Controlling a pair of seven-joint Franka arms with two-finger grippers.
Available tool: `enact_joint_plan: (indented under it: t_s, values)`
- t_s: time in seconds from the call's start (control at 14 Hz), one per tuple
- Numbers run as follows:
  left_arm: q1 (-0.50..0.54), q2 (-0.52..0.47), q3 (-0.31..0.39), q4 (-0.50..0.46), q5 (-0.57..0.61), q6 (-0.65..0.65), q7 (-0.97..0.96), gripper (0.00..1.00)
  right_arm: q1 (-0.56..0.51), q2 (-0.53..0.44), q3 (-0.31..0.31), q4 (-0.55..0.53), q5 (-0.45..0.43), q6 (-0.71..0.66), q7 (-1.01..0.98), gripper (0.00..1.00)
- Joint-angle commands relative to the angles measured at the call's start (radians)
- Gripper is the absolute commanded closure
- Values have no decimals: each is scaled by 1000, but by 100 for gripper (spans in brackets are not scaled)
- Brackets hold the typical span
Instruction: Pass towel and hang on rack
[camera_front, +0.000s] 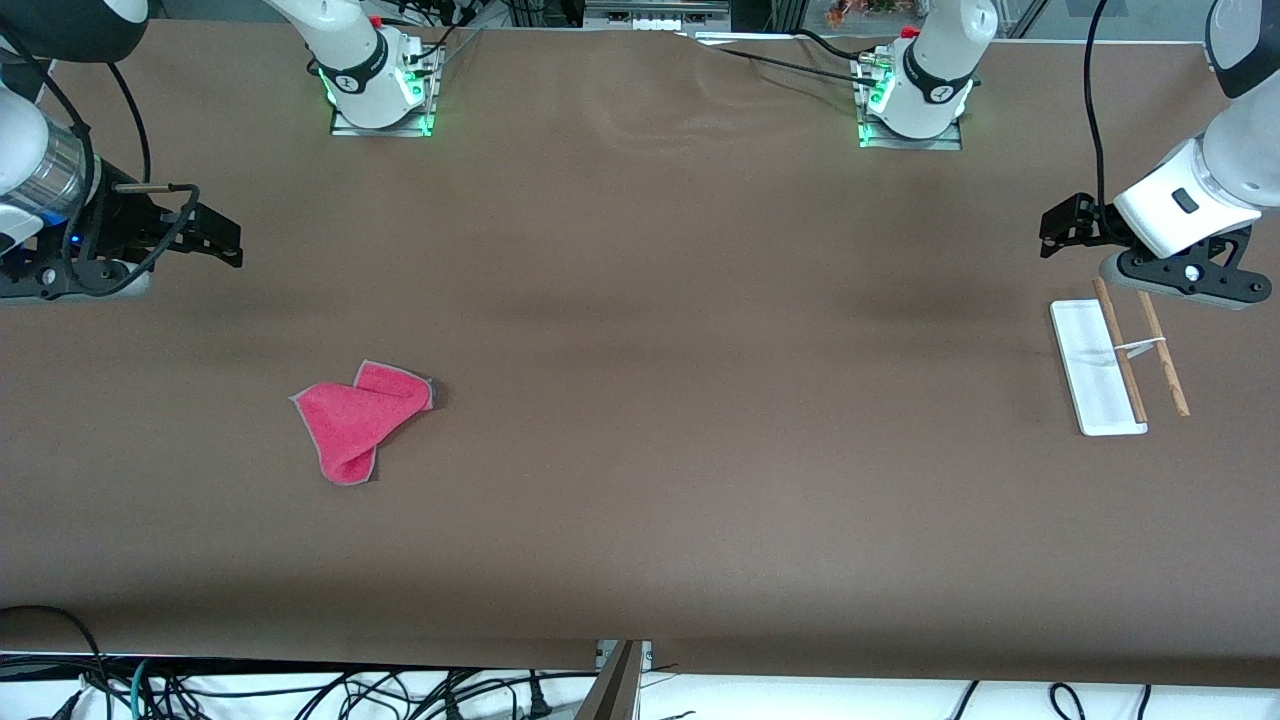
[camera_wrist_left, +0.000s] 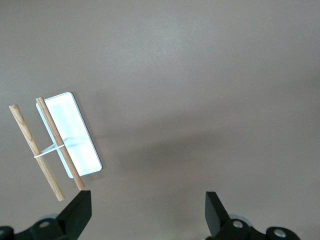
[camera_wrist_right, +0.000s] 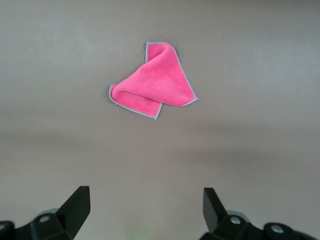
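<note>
The pink-red towel (camera_front: 357, 418) lies folded and crumpled on the brown table toward the right arm's end; it also shows in the right wrist view (camera_wrist_right: 152, 82). My right gripper (camera_front: 222, 238) is open and empty, up in the air over bare table near that end, apart from the towel. The rack (camera_front: 1105, 360), a white base with two wooden rods, stands at the left arm's end; it also shows in the left wrist view (camera_wrist_left: 62, 142). My left gripper (camera_front: 1058, 224) is open and empty, over the table beside the rack.
The brown table (camera_front: 680, 380) stretches between towel and rack. The two arm bases (camera_front: 380, 85) (camera_front: 915, 95) stand along its edge farthest from the front camera. Cables (camera_front: 300, 690) hang below the nearest edge.
</note>
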Motion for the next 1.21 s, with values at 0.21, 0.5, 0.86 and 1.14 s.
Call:
enact_joint_plan:
  t_s: [0.21,0.5,0.86,1.14]
  values:
    - [2,18,-3,34,17,-37,-1,0,5,4,-2,33,-19,-25,10,0]
    - [2,16,-3,34,17,-40,0,0,5,4,-4,34,-20,-22,13,0]
    - [2,16,-3,34,17,-46,2,0,2,6,-7,33,-14,-20,15,0]
    - [1,16,-3,34,17,-46,2,0,-1,9,-8,33,-2,-17,1,0]
